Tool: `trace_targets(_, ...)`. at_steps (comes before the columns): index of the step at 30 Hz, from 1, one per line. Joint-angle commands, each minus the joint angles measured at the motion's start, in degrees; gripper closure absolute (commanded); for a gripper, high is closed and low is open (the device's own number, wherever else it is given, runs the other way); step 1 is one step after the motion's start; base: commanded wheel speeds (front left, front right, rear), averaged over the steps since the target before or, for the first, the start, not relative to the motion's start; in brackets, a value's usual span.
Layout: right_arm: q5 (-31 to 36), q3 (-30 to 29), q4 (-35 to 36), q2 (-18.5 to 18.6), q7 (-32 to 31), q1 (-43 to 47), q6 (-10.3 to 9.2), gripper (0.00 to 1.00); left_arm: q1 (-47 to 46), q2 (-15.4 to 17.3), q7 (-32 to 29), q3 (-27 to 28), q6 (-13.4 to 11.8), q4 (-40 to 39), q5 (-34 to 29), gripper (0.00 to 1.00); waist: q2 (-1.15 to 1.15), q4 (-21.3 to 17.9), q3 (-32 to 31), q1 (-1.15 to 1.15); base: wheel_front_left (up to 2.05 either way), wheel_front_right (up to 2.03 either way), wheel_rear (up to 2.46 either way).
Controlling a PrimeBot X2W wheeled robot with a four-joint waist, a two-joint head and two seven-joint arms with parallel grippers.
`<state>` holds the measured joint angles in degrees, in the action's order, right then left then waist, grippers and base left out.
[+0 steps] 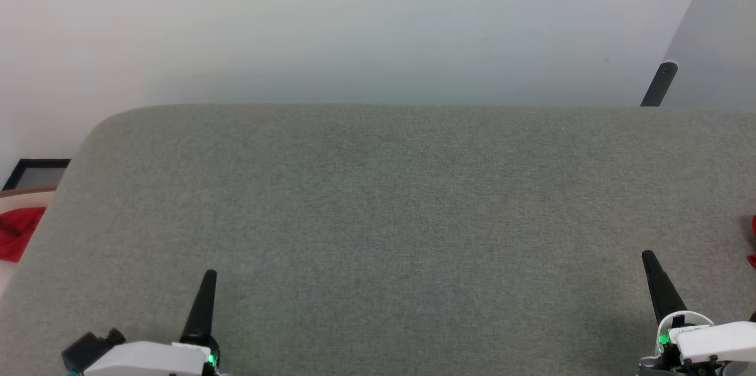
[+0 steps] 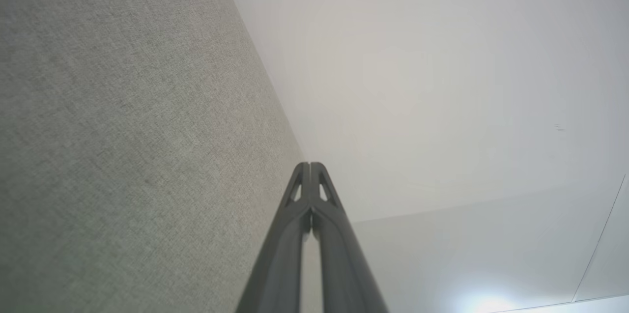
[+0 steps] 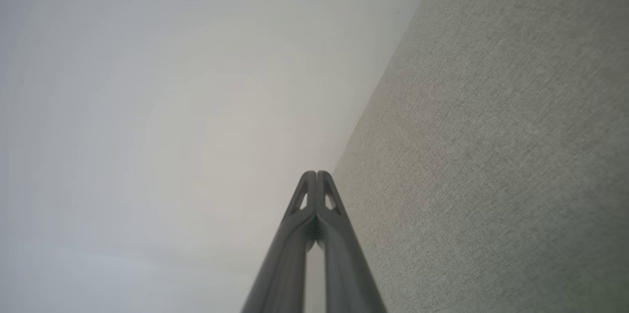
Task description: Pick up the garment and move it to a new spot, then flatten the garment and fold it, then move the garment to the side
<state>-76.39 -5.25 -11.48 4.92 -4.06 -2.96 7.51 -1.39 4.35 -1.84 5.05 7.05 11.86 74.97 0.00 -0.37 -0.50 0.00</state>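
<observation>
Left gripper (image 1: 209,275) and right gripper (image 1: 648,255): the 2 fingers of each pressed together, holding nothing, low over grey fabric surface (image 1: 378,199). Red fabric sliver (image 1: 753,240) at the surface's right edge; cannot tell if it is the garment. Plain red cloth (image 1: 18,231) lies beside the left edge.

A: Do we log any legible text, label, brand or number?

B: None readable. We note one small dark marking on the white housing (image 1: 709,337) of the right gripper (image 1: 648,257), over the near right edge of the grey padded surface (image 1: 378,199). It is too small for us to read.
</observation>
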Motion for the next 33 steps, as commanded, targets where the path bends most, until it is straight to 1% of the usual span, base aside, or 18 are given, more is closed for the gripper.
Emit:
trace_targets(1, -1.28, -0.31, 0.14, -0.14, -0.14, -1.38, -0.02, 1.0, -1.27, 0.01, -0.25, 0.27, 0.22, -0.15, 1.19, 1.0, 0.0, 0.01, 0.02, 0.0, 0.0, 0.0, 0.0)
trace_targets(33, -13.13, -1.21, -2.12, -1.76, -2.08, -3.17, -0.03, 1.0, -4.47, -1.24, -4.01, 1.4, 0.61, 1.8, 14.23, 1.0, 0.0, 0.28, 0.52, 0.0, 0.0, 0.0, 0.0)
